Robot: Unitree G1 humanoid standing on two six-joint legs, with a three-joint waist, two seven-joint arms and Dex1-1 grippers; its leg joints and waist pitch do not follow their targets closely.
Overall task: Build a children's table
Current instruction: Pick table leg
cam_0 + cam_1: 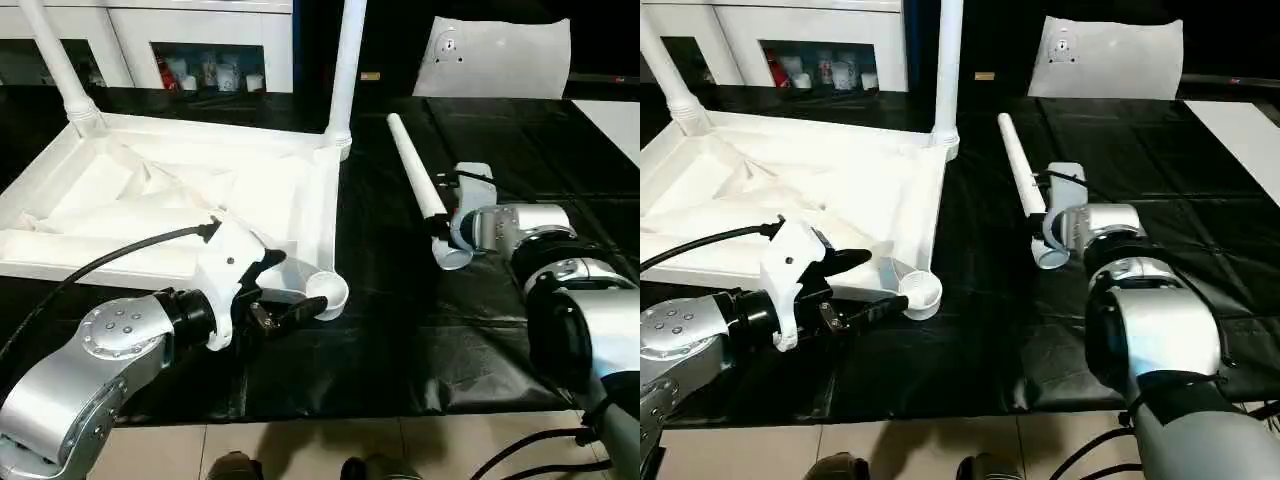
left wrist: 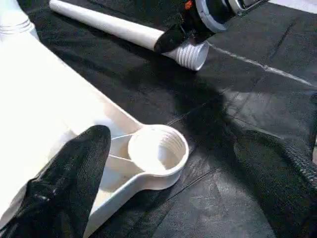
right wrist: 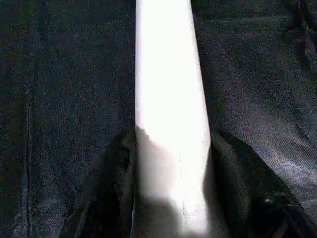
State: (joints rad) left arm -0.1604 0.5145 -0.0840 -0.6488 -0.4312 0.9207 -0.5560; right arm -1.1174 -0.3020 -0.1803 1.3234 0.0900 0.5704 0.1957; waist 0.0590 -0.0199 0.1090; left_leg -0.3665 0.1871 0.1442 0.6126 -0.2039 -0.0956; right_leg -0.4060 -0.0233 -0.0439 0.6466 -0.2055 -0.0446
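Nearest, the left gripper [image 1: 283, 306] sits at the near right corner of the upturned tabletop [image 1: 180, 190], its fingers spread wide either side of the empty round socket [image 2: 158, 148], gripping nothing; one finger [image 2: 74, 173] lies over the tabletop's edge rib, the other over the black cloth [image 1: 400, 340]. To the right, the right gripper [image 3: 171, 183] has its two black fingers closed against the sides of a loose leg [image 1: 415, 180], near its threaded end. That leg lies on the cloth, pointing away, well apart from the tabletop. Farther back, two legs [image 1: 345, 70] stand upright in the far corner sockets. Beyond is a white cabinet [image 1: 210, 40].
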